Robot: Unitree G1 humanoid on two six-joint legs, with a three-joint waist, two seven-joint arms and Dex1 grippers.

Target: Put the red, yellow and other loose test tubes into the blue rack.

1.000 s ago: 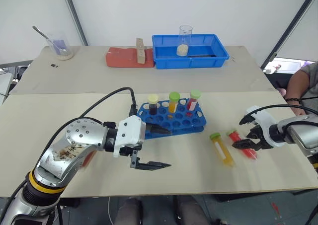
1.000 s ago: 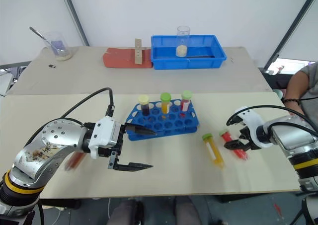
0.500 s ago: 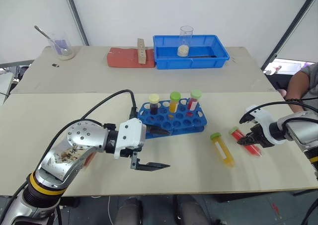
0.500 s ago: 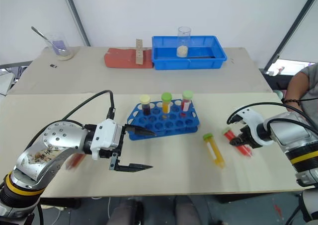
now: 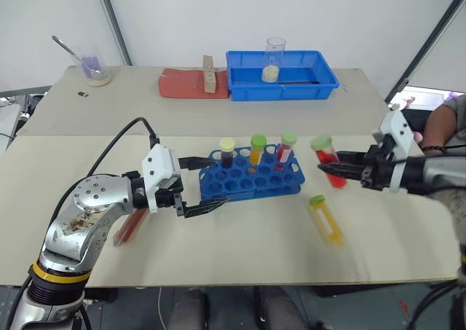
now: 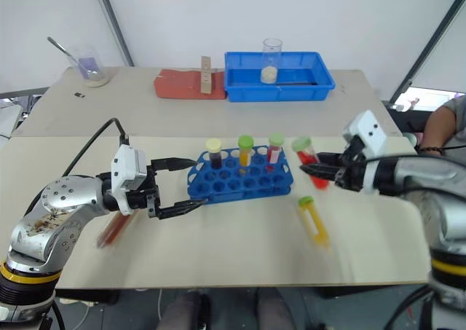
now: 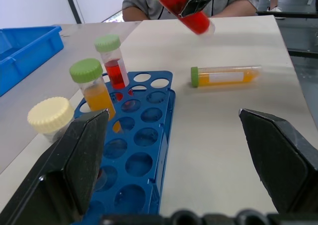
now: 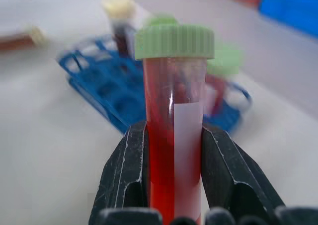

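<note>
Right wrist view: the right gripper (image 8: 172,185) pinches a red test tube (image 8: 172,150) with a green cap between its two black fingers (image 8: 126,175), the tube clear of the table and raised just to the right of the blue rack (image 5: 255,178). Three capped tubes stand upright along the rack's far row: a cream-capped dark one (image 5: 226,153), a green-capped orange one (image 5: 256,148) and a green-capped red one (image 5: 285,146). A yellow test tube (image 5: 324,218) with a green cap lies loose on the table (image 5: 240,250), near the rack's right end. The left gripper (image 5: 195,186) hovers at the rack's left end with its fingers spread wide. A person's arm (image 5: 444,126) shows at the table's right edge.
</note>
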